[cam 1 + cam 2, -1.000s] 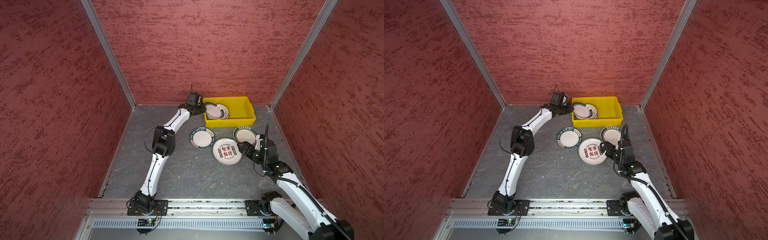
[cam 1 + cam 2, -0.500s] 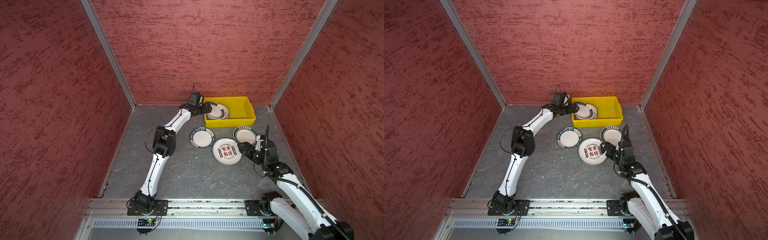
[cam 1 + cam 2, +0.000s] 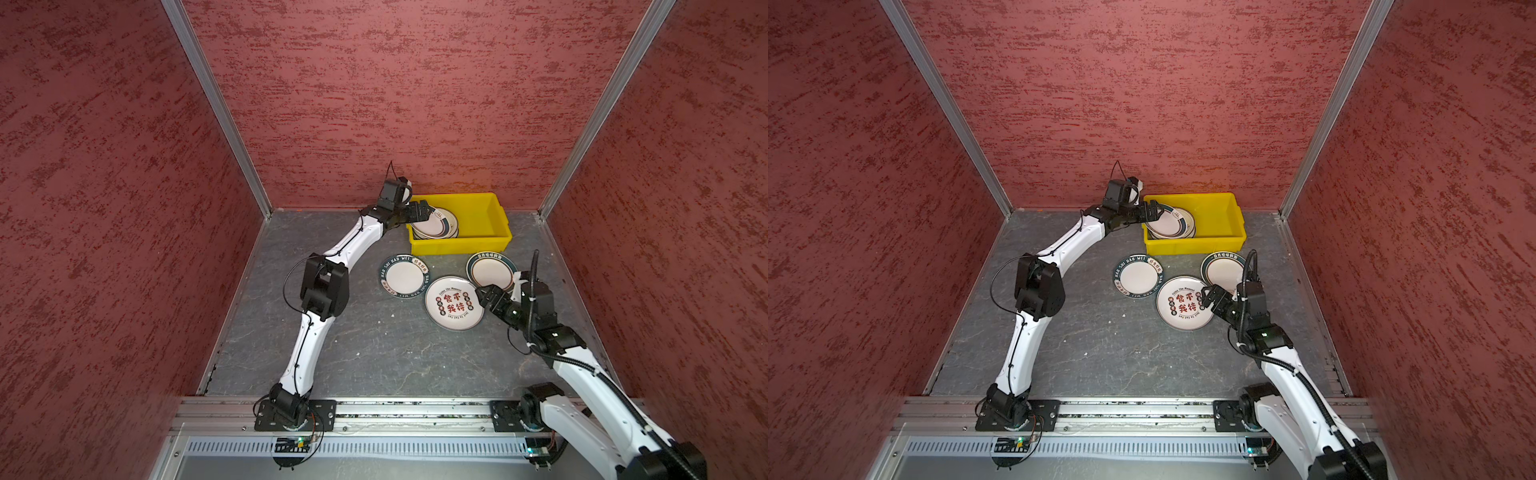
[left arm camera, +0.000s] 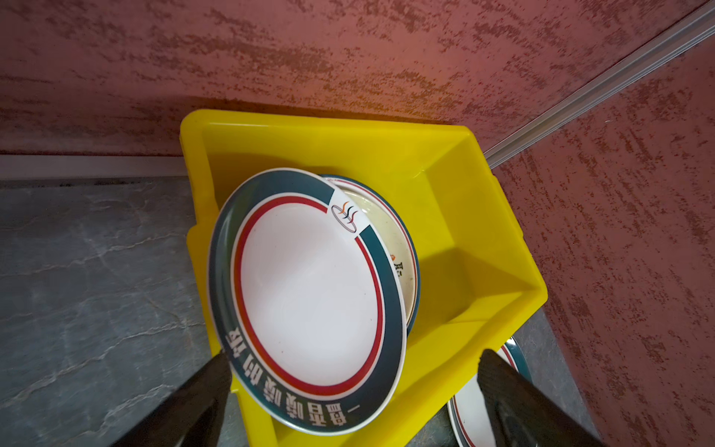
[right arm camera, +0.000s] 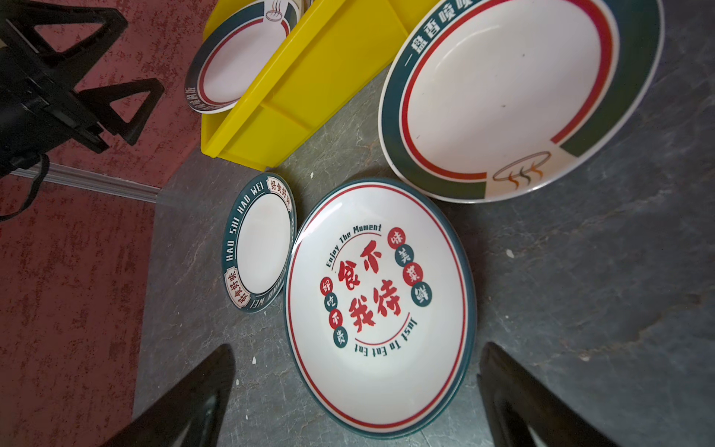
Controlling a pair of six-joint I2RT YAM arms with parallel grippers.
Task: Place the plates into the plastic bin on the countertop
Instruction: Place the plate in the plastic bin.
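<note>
Left gripper (image 4: 354, 354): wide open, holding nothing. Its fingers stand either side of the near rim of the top teal-rimmed plate (image 4: 309, 298). That plate lies tilted on the other plates (image 4: 404, 247) in the left half of the yellow plastic bin (image 3: 461, 245), with its near edge over the bin's rim.

The bin sits at the back of the tabletop (image 3: 374, 353), close to the wall.

In front of it, flat on the tabletop:
- lettered-rim plate (image 3: 405, 276)
- red-character plate (image 3: 454, 302), touching the lettered-rim plate
- teal-banded plate (image 3: 490, 270)

Right gripper (image 5: 358, 348): wide open, empty, with its fingers well above the red-character plate's right edge.
</note>
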